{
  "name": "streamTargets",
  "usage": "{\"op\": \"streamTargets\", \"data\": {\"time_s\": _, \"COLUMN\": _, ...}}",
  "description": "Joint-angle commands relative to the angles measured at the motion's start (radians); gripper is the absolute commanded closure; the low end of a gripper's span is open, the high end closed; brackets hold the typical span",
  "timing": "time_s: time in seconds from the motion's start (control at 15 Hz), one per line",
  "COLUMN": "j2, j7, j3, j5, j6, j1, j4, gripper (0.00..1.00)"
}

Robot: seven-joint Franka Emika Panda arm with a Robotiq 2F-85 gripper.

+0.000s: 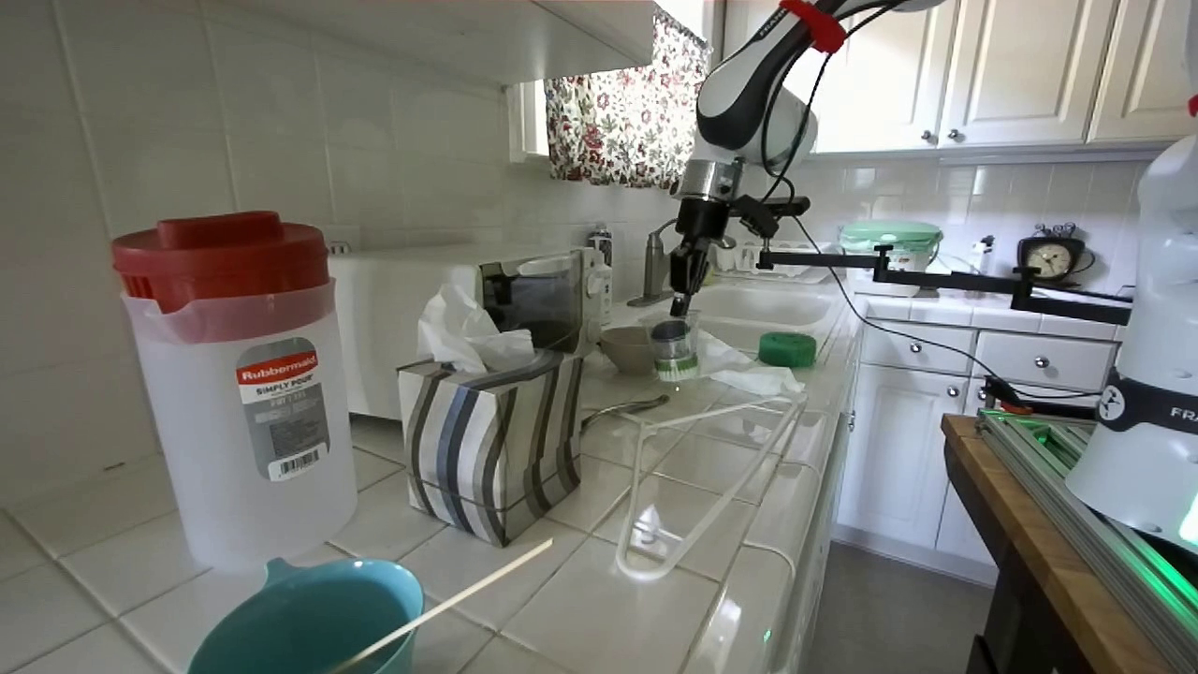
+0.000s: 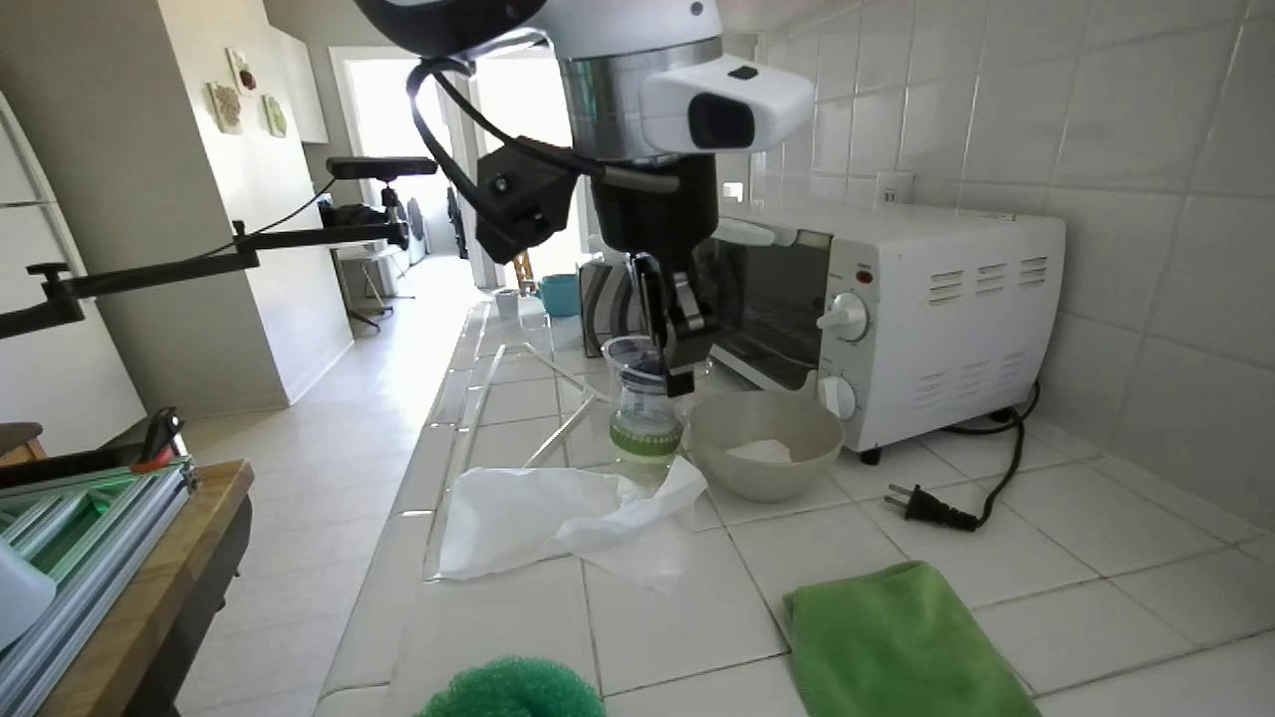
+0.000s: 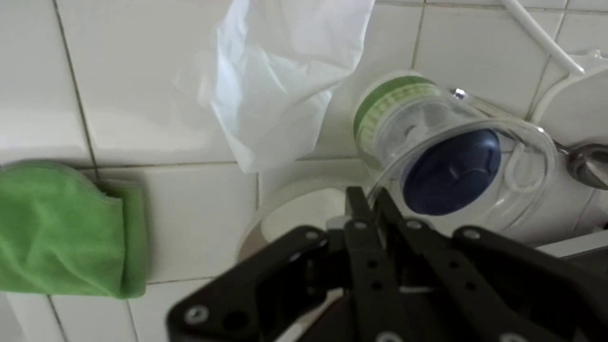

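My gripper [image 3: 368, 191] is shut on the rim of a clear plastic cup [image 2: 645, 413], one finger inside the wall and one outside. The cup has a green band [image 3: 401, 92] near its base and a dark blue round thing [image 3: 451, 173] inside it. It stands roughly upright; whether its base touches the counter I cannot tell. Just beside it is a beige bowl [image 2: 757, 480] with something white inside, partly hidden by the gripper in the wrist view. In an exterior view the gripper [image 1: 680, 304] points down at the cup [image 1: 678, 354].
Crumpled white paper [image 2: 528, 518] lies by the cup. A toaster oven [image 2: 946, 329] stands behind the bowl, its plug [image 2: 931, 508] loose. Around are a green cloth [image 2: 896, 647], a green scrubber [image 1: 787, 349], a spoon [image 3: 591, 166], a white wire frame [image 1: 707, 529] and a tissue box [image 1: 496, 449].
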Motion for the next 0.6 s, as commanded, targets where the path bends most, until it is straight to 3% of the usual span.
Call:
{"op": "streamTargets", "data": {"time_s": 0.0, "j2": -0.053, "j7": -0.074, "j3": 0.022, "j5": 0.059, "j6": -0.012, "j1": 0.003, "j4": -0.013, "gripper": 0.98}}
{"op": "streamTargets", "data": {"time_s": 0.33, "j2": -0.137, "j7": -0.109, "j3": 0.026, "j5": 0.064, "j6": -0.04, "j1": 0.044, "j4": -0.033, "gripper": 0.98}}
{"op": "streamTargets", "data": {"time_s": 0.53, "j2": -0.211, "j7": 0.002, "j3": 0.032, "j5": -0.139, "j6": -0.026, "j1": 0.081, "j4": -0.102, "gripper": 0.98}}
